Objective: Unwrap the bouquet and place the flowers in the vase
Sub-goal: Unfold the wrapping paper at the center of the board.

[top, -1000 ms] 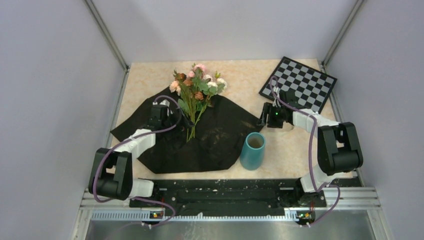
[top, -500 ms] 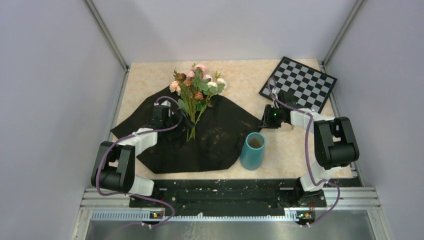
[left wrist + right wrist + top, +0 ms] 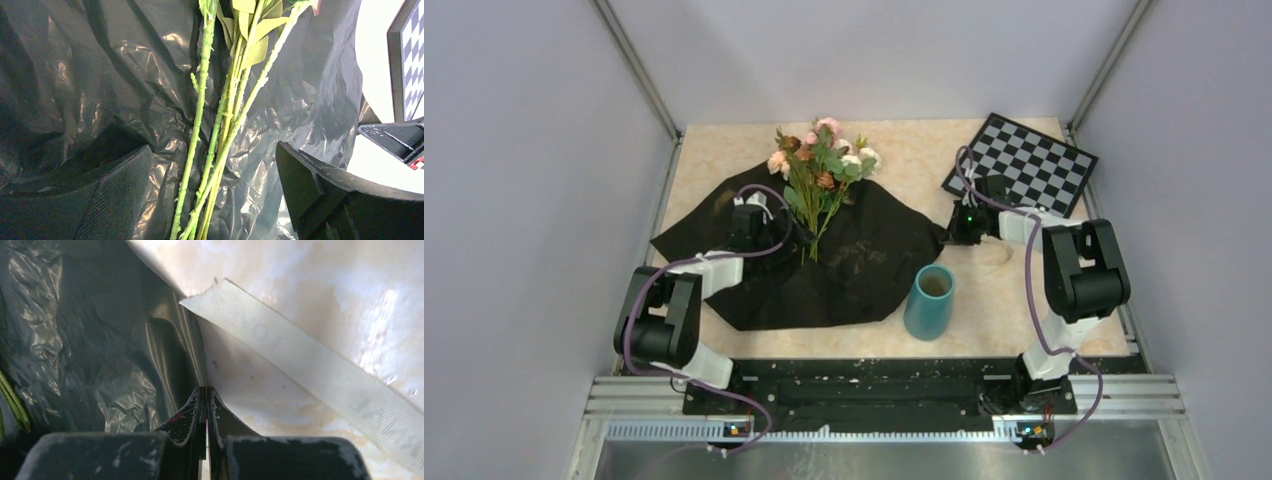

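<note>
From above, the left arm is reaching forward over the black paper (image 3: 844,275), which is lying spread flat on the table (image 3: 904,150). The left gripper (image 3: 776,236) is sitting low at the stem end of the flowers (image 3: 822,165), whose heads are pointing away toward the far wall. The right arm is bending forward and inward, bringing the right gripper (image 3: 948,238) to the paper's right corner. The vase (image 3: 929,301) is standing upright just off the paper's near right edge, well apart from the stems. A checkerboard (image 3: 1024,165) is lying at the far right.

In the left wrist view, the fingers (image 3: 117,200) are standing spread wide, with the green stems running between them over the crinkled paper; nothing is being gripped.

In the right wrist view, the fingertips (image 3: 192,407) are pressing together, pinching the paper's thin edge where it is meeting the table. A cream ribbon (image 3: 310,370) is lying loose just beside them.
</note>
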### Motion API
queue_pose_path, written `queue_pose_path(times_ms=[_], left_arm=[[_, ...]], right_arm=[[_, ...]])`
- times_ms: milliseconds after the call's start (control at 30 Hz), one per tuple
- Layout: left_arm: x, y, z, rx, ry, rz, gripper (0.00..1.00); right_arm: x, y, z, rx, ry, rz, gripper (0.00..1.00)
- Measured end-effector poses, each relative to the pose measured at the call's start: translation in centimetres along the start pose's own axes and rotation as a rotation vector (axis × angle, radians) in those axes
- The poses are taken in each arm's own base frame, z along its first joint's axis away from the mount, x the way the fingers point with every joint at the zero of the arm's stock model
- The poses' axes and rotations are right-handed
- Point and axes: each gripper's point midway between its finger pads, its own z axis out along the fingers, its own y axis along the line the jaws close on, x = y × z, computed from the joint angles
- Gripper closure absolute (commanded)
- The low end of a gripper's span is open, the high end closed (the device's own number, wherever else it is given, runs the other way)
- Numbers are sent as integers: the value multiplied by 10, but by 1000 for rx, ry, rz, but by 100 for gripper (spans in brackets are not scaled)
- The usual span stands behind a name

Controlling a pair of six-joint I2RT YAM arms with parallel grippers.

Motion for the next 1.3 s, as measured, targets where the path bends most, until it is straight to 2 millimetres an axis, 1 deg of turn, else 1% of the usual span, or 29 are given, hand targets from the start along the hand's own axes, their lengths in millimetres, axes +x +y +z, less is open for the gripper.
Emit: queue_pose_path(times_ms=[200, 467, 600, 633, 767, 833, 900, 967, 1033, 1167, 1233, 1300], left_arm=[[-15, -2, 12, 9, -26, -4, 1], [-46, -3, 32, 16, -59, -14, 1], [-52, -4, 35, 8, -57, 7, 1], [-52, -4, 35, 3, -51, 16, 1], [-52, -2, 33, -13, -37, 49, 1], [-51, 0, 29, -26, -31, 69, 1], [-52, -1, 22, -33, -29, 83, 1], [-56, -8, 13, -20, -41, 101, 1], [-61, -21, 1, 14, -60, 119, 1], [-64, -44, -16, 87, -72, 149, 1], [-57, -52, -20, 122, -53, 159, 2], [-42, -56, -21, 150, -12, 164, 3]], right_arm=[[-23, 2, 13, 2, -28, -6, 100], [-58, 6, 30, 9, -66, -12, 100], [-67, 6, 35, 15, -74, -13, 100], [-68, 6, 35, 18, -74, -13, 97], [-68, 5, 34, 26, -65, -8, 66], [-71, 8, 33, 18, -71, -12, 57], [-74, 8, 32, 19, -78, -18, 50], [-74, 8, 29, 27, -81, -22, 46], [-74, 7, 26, 36, -78, -24, 42], [-76, 10, 15, 43, -86, -33, 40], [-79, 13, 7, 40, -103, -42, 41], [-81, 17, -2, 33, -122, -50, 41]])
